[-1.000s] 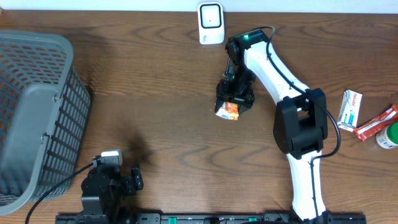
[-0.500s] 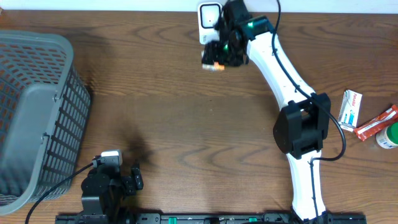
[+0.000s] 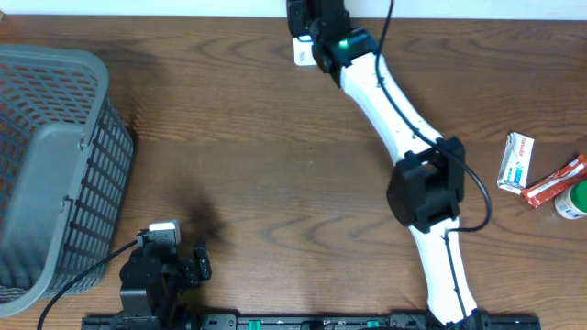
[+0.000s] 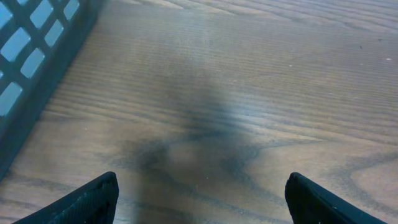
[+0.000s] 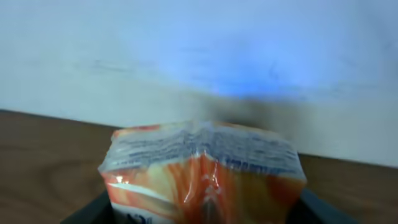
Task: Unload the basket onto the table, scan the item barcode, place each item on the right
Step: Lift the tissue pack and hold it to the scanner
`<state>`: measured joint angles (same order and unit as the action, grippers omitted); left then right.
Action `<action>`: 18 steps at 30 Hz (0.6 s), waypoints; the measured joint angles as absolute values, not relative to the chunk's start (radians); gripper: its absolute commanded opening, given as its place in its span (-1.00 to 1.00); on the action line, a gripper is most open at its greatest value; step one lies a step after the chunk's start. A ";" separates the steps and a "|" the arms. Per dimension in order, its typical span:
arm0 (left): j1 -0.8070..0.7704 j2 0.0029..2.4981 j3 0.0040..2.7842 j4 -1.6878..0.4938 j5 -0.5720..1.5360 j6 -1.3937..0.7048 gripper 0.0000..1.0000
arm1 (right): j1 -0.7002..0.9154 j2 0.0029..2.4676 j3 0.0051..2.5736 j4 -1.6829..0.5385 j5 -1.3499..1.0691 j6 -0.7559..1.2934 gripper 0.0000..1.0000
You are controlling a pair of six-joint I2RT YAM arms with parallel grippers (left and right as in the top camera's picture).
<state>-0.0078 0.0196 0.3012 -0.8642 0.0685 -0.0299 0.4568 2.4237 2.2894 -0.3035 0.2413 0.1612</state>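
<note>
Right hand (image 3: 312,23) clamped on the orange packet (image 5: 202,168) at the scanner (image 3: 299,53); presenting now, next I'd tilt barcode toward it.

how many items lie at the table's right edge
3: a white cardboard box, a red flat packet beside it, a green-topped round container cut by the frame; more may be hidden.

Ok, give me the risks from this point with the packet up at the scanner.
1. The right gripper hangs right over the scanner, hiding most of it; moving further could knock it over.
2. The orange packet is soft, crinkled film gripped low down; it may slip or crease, and no barcode shows in the wrist view, so the scan may miss.
</note>
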 measured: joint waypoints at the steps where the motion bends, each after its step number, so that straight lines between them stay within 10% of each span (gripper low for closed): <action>1: -0.008 0.020 0.301 -0.865 0.068 -0.030 0.72 | 0.457 2.449 2.291 -0.252 0.257 0.156 0.28; 18: -0.008 0.020 0.301 -0.865 0.069 -0.030 0.72 | 0.440 2.641 2.292 -0.184 0.376 0.100 0.19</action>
